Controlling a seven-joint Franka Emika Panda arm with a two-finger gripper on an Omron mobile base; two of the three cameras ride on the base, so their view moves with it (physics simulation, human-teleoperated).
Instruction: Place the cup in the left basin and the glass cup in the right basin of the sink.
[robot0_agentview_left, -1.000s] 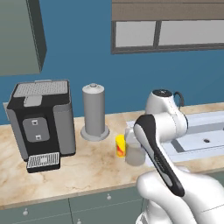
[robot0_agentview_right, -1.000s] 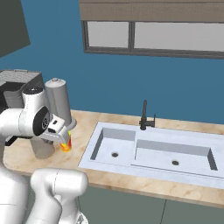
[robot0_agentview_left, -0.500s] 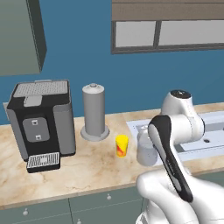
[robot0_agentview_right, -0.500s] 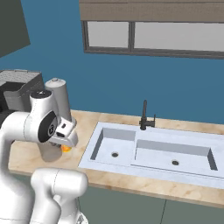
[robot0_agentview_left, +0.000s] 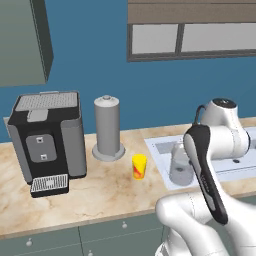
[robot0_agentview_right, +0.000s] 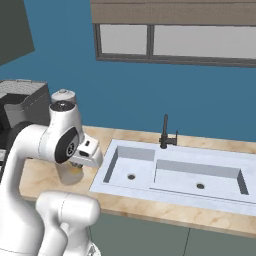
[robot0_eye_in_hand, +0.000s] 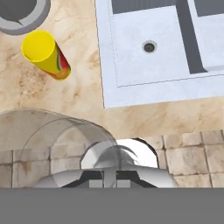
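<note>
Since a second ago: carrying the glass cup rightward, I am leaving the cup behind; the tumbler, then beside it, is now hanging over the sink's left rim.
My fingers: they are closed on the glass cup; in the hand view its see-through wall is curving up right in front of the dark tips.
Glass cup: in the left base view it is sitting upright under my wrist, above the near left corner of the sink, partly hidden by my forearm.
Cup: yellow with red-orange splashes, it is standing upright on the marbled desk, left of the sink and well apart from my fingers; in the hand view it is showing at upper left.
Left basin: the narrower compartment, with a small round drain.
Right basin: the wider compartment beyond the divider, with its own drain.
Faucet: slim and black, it is standing on the back rim above the divider.
Behind the cup: a tall grey cylinder on a round base, and left of it a black coffee machine.
</note>
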